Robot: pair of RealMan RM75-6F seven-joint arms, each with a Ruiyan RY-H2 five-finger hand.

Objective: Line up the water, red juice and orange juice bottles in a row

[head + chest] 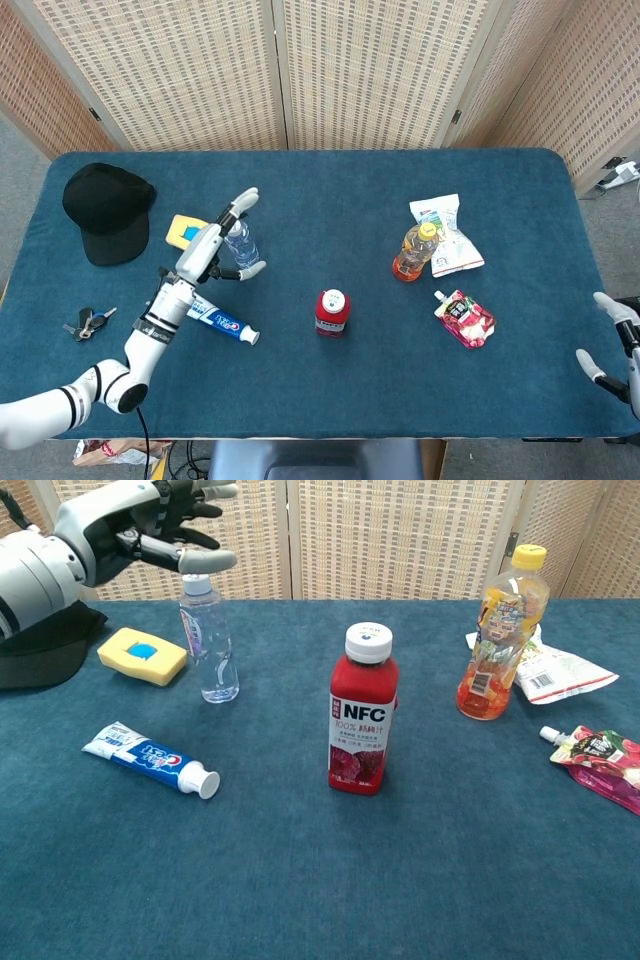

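Observation:
The red juice bottle [331, 312] [361, 712] with a white cap stands upright in the middle of the blue table. The clear water bottle [239, 243] [206, 640] stands upright at the left. The orange juice bottle [415, 251] [497, 634] with a yellow cap stands at the right. My left hand [213, 245] [138, 525] hovers open, raised just left of and above the water bottle, fingers spread, holding nothing. My right hand [612, 340] shows only at the right edge of the head view, off the table, fingers apart.
A toothpaste tube [218, 320] [152, 759] lies in front of the water bottle. A yellow sponge [185, 231] [142, 655], black cap [106, 211] and keys [86, 322] sit at the left. A snack bag [446, 235] and a red pouch [465, 318] lie near the orange juice.

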